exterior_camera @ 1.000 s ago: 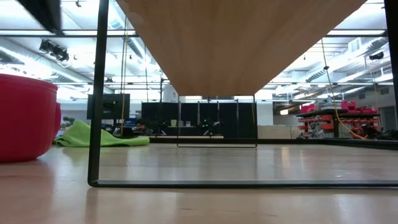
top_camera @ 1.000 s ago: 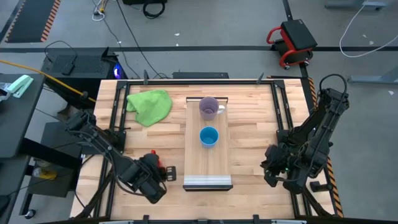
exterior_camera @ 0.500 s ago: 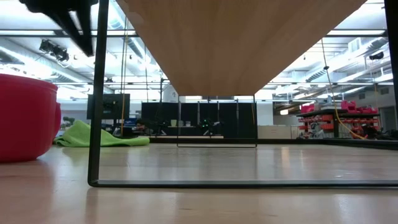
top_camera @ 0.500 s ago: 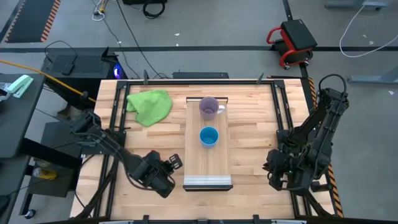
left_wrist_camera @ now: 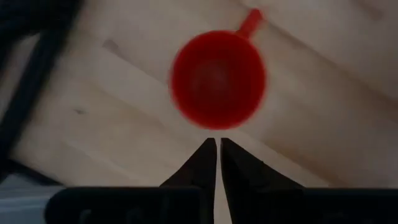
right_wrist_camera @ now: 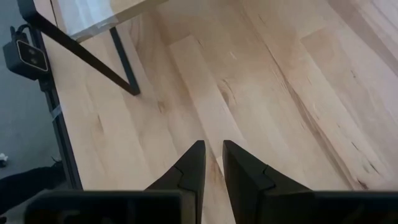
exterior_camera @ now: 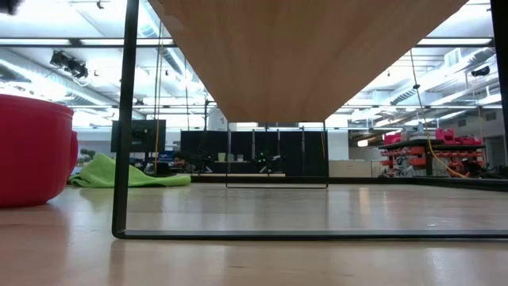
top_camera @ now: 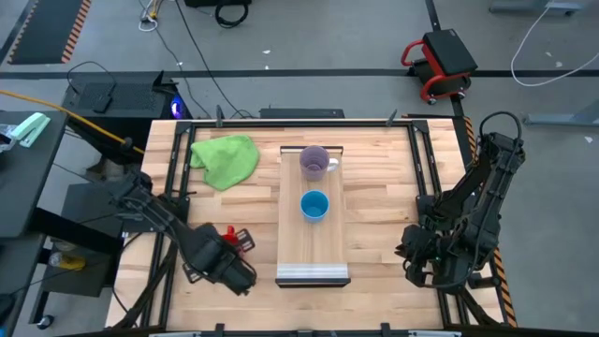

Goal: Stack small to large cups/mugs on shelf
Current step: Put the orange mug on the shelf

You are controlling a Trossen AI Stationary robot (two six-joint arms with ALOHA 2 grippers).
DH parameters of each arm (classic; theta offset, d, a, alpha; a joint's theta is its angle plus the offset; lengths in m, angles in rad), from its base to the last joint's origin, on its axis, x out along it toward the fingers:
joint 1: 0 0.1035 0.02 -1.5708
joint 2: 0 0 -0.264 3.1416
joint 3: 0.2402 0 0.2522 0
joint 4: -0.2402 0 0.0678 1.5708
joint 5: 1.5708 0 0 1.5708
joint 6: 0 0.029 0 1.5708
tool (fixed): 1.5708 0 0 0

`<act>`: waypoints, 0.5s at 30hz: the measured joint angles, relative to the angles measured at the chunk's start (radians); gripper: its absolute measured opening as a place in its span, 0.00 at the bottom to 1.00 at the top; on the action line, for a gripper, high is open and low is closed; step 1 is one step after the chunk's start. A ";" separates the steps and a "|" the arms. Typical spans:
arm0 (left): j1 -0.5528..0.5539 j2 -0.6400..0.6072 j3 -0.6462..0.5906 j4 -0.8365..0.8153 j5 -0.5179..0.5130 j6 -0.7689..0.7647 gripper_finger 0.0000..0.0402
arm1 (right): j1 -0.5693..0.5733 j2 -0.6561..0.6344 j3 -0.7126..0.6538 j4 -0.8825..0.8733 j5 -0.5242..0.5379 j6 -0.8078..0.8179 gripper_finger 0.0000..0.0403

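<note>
Your left gripper [left_wrist_camera: 218, 144] hangs above the tabletop with its two dark fingers pressed almost together, holding nothing; directly ahead of the fingertips, just beyond them and not touching, sits the round red plastic mug with a short handle [left_wrist_camera: 217, 79], upright and open side up, its handle pointing away from the gripper. In the high view that mug [top_camera: 234, 236] shows only as a red sliver at the gripper's front, on the wider wooden table [top_camera: 374, 243] and just beside the long narrow light-wood shelf board [top_camera: 314, 245], not on it. Farther out along that board from your gripper stand the blue handleless cup [top_camera: 314, 205] and then the translucent purple mug with a handle [top_camera: 315, 161], apart from each other in a row; near the far corner lies a crumpled green cloth [top_camera: 226, 158]. Your right gripper [right_wrist_camera: 209, 155] waits well off on the opposite side of the board, fingers narrow and empty over bare wood. By my reading, two of the three cups are placed and the red one is left: you will need to spread the fingers, take it, and set it on the free stretch of board nearest the grey metal strip [top_camera: 313, 274].
</note>
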 joint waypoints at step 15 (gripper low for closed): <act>-0.010 0.012 -0.106 0.006 0.129 -0.053 0.06 | 0.000 0.000 0.000 0.007 -0.010 0.007 0.15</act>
